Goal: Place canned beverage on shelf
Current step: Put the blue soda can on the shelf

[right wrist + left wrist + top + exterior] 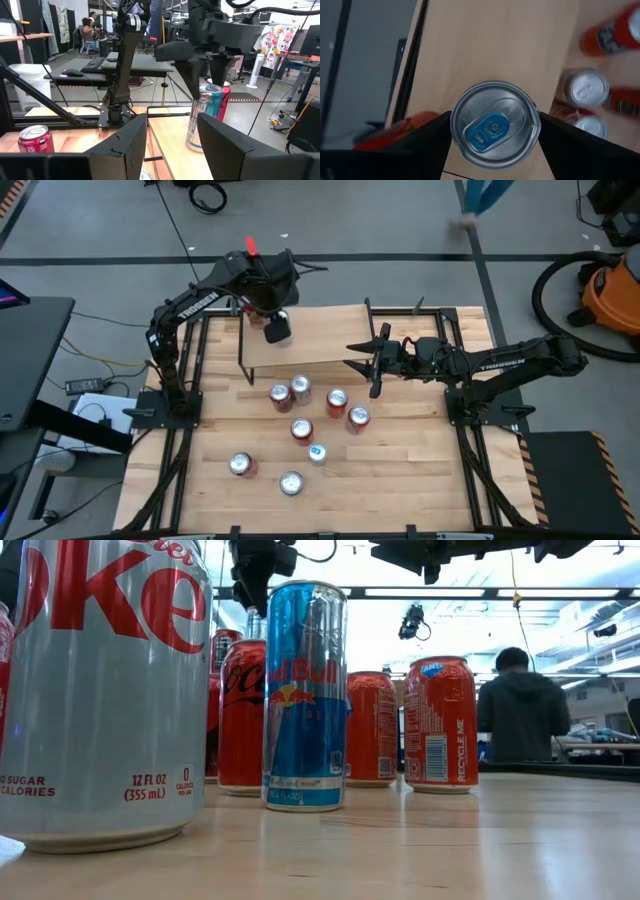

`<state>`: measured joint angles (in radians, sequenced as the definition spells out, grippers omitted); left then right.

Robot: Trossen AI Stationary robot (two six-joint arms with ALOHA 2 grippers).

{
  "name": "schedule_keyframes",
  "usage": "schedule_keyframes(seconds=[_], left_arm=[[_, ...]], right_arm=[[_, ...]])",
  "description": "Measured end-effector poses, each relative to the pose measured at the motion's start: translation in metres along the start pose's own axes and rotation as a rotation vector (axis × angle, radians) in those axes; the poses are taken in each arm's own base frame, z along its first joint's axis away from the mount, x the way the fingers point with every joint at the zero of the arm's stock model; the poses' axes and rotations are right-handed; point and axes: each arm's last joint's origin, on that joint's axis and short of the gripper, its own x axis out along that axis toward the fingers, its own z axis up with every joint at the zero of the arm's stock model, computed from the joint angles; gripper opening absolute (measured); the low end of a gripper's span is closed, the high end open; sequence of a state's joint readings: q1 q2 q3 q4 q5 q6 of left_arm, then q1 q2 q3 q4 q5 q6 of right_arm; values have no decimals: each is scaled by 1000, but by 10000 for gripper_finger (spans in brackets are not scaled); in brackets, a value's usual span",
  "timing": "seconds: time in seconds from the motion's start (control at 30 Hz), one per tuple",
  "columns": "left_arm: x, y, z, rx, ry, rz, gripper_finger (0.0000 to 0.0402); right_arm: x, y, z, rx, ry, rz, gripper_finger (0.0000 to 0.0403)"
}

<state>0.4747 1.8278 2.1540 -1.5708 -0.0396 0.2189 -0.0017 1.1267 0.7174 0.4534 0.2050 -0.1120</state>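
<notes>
My left gripper (272,312) is shut on a slim blue-and-silver can (494,125) over the left part of the shelf (320,340), a light-wood board on thin black legs. In the right wrist view, the can (204,120) stands about upright with its bottom at the board (167,145). I cannot tell whether it rests there. My right gripper (372,362) is open and empty at the shelf's right end, pointing at the can. My left gripper pinches the can between its two fingers, on opposite sides of the wall just below the top rim (457,125). The fingers (187,75) come from above, pointing down. The can hangs about upright below them, its blue-tabbed top facing the wrist camera.
Several red and silver cans (337,400) stand on the wooden tabletop in front of the shelf, with more (291,482) toward the near edge. Black frame rails (175,420) run along both table sides. A person (520,705) sits in the room behind.
</notes>
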Motion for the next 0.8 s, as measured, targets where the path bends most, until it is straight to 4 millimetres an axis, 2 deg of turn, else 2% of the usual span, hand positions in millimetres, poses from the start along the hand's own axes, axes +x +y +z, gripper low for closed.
schedule_keyframes(seconds=[0.13, 0.33, 0.8], left_arm=[[0, -5, 1, 128, -2, -4, 288], [0, -5, 1, 136, -2, -4, 292], [0, -5, 1, 151, -2, -4, 356]], right_arm=[[0, 0, 0, 0, 0, 2, 185], [0, 1, 0, 4, 1, 20, 185], [0, 1, -1, 6, 4, 22, 185]])
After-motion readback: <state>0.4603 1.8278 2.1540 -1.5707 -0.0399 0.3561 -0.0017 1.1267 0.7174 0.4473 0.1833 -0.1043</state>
